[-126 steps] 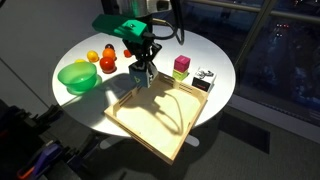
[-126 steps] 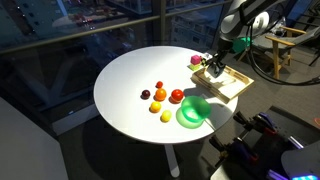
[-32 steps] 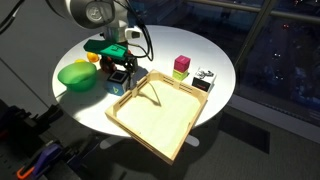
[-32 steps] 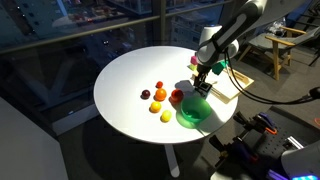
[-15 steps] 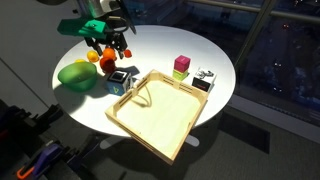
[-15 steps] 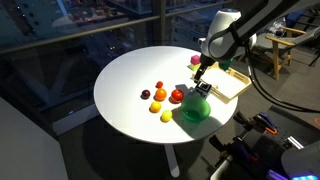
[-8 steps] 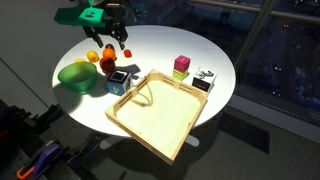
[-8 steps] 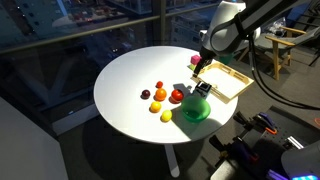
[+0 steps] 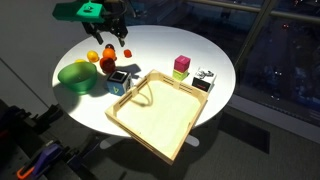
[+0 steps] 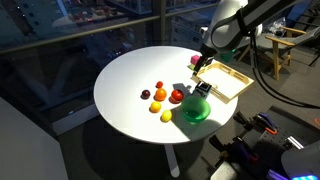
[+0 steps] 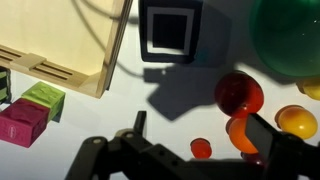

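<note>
My gripper (image 9: 113, 42) (image 10: 198, 63) hangs open and empty, raised above the round white table (image 9: 215, 55). In the wrist view the gripper (image 11: 200, 130) frames a small red fruit (image 11: 200, 148), with an orange fruit (image 11: 238, 130) by the right finger (image 11: 264, 130). A larger red fruit (image 11: 238, 92) (image 9: 107, 63) (image 10: 177, 96) lies just beyond. A small dark cube (image 11: 170, 30) (image 9: 118, 80) (image 10: 203, 90) stands on the table between the green bowl (image 9: 75, 75) (image 10: 195, 109) and the wooden tray (image 9: 160, 115) (image 10: 226, 80), apart from the gripper.
A pink and green block (image 9: 181, 66) (image 11: 28, 112) and a black and white object (image 9: 204, 79) sit beyond the tray. More fruits, among them a yellow one (image 10: 166, 116) and an orange one (image 10: 160, 94), lie near the bowl. The tray overhangs the table's edge.
The arm has risen higher above the fruits and moved well away from the cube. The cube has been set down on the table; the bowl and the tray have stayed in place.
</note>
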`<act>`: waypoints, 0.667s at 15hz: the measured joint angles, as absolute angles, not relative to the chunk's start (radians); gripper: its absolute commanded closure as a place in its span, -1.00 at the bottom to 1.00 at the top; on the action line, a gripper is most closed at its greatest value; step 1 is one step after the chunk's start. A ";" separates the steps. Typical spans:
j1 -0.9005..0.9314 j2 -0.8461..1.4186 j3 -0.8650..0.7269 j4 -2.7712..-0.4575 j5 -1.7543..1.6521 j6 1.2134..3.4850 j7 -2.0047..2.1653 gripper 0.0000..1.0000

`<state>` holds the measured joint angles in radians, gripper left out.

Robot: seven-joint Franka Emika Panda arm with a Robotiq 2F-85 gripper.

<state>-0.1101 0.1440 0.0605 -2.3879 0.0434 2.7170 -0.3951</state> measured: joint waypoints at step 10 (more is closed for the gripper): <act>-0.110 0.144 0.049 -2.351 0.076 2.566 -0.395 -1.00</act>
<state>-0.1099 0.1441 0.0494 -2.3514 0.0760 2.5659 -0.3950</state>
